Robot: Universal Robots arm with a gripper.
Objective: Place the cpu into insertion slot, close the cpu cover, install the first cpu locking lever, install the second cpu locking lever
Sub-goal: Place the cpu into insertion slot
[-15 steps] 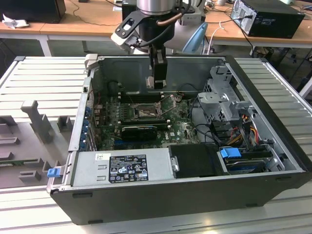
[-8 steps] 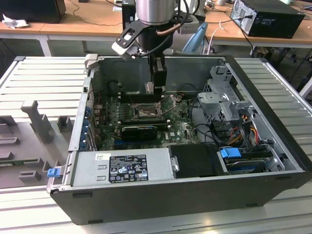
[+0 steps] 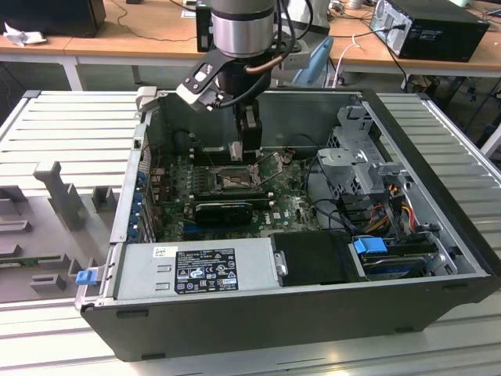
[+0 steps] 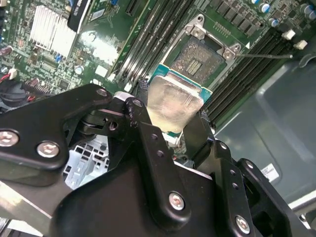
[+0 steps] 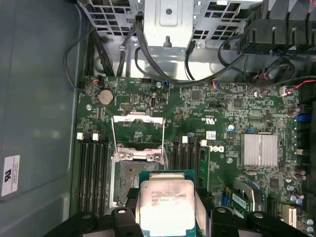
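Note:
My gripper (image 3: 249, 150) hangs inside the open computer case, shut on the cpu (image 5: 165, 205). In both wrist views the cpu (image 4: 173, 101) shows as a silvery square with a green rim, pinched by its edges between the black fingers (image 4: 140, 111). It is tilted and held just above the board, beside the insertion slot (image 5: 129, 180), which lies uncovered with its dark centre showing (image 4: 200, 57). The cpu cover (image 5: 138, 118) is swung open away from the slot. A thin locking lever (image 4: 261, 56) sticks out beside the slot.
Black memory slots (image 5: 94, 168) flank the slot on both sides. A silver heatsink (image 5: 259, 148) and a long black card (image 3: 223, 210) sit on the green board. The drive cage (image 3: 356, 157), cables (image 3: 383, 211) and power supply (image 3: 196, 270) crowd the case.

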